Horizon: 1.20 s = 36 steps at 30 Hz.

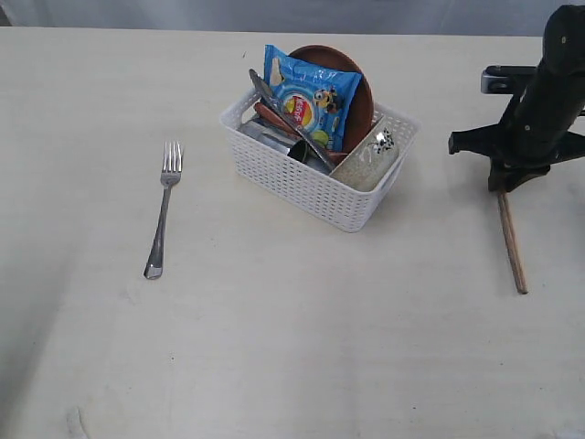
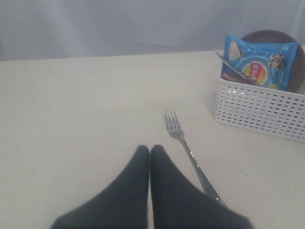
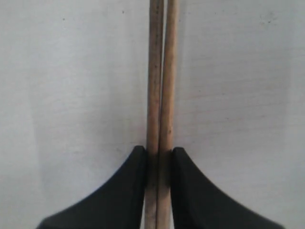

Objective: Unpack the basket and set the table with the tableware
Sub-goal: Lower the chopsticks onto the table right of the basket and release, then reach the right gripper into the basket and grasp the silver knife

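The white basket (image 1: 311, 183) stands at the table's (image 1: 274, 347) middle back, holding a brown plate (image 1: 358, 96), a steel knife (image 1: 291, 119), a steel cup (image 1: 297, 149) and a pale bowl (image 1: 366, 165). A steel fork (image 1: 163, 210) lies flat on the left; the left wrist view shows that fork (image 2: 188, 150) just beside my shut, empty left gripper (image 2: 150, 150). My right gripper (image 1: 501, 190) is shut on the two wooden chopsticks (image 1: 512, 242), which lie along the table at the right. In the right wrist view the chopsticks (image 3: 161, 76) run out between my right gripper's (image 3: 158, 152) fingers.
A blue chip bag (image 1: 311, 96) leans against the plate inside the basket. The basket (image 2: 259, 112) stands to the fork's right in the left wrist view. Bare tabletop spreads across the front.
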Each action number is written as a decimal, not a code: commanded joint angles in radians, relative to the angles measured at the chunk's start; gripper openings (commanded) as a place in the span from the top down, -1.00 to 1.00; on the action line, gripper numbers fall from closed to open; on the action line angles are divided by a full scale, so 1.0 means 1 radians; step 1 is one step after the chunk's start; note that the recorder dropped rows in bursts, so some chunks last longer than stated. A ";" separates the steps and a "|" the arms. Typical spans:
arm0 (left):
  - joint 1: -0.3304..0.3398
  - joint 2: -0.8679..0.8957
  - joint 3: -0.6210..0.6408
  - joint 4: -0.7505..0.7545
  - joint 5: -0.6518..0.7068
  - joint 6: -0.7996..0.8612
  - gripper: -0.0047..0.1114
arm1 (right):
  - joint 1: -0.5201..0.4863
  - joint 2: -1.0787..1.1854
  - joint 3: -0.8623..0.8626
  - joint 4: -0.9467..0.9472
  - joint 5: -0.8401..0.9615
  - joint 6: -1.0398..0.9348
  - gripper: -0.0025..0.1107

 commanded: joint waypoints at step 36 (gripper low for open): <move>-0.006 -0.003 0.003 0.005 -0.002 -0.003 0.92 | 0.396 -0.302 -0.169 0.488 -0.006 -0.559 -0.10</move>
